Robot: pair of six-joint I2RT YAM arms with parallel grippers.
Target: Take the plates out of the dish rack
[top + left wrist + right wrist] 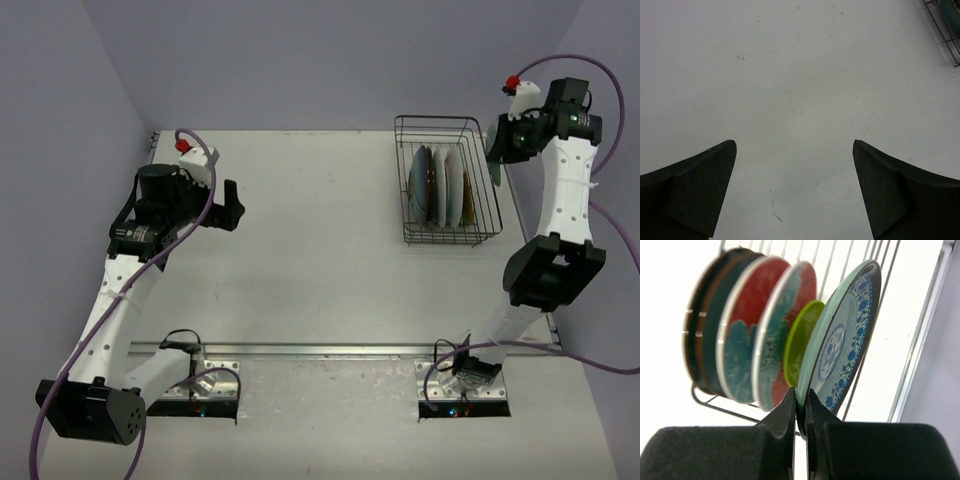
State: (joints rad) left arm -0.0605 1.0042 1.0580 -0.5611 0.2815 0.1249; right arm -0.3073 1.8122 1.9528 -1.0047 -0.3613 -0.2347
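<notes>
The dark wire dish rack (447,238) stands at the table's far right with several plates (435,185) upright in its slots. In the right wrist view these are dark plates (702,330), red-and-teal plates (747,345) and a small lime green plate (801,337). My right gripper (801,401) is shut on the lower rim of the blue-and-white patterned plate (845,335), which stands on edge beside the lime one. In the top view the right gripper (497,142) holds that plate (493,152) over the rack's right side. My left gripper (232,205) is open and empty over the table's left part (794,150).
A corner of the rack (946,35) shows at the top right of the left wrist view. Rack wires (710,401) run under and behind the plates. The grey side wall (610,150) stands close to the right of the rack and right arm.
</notes>
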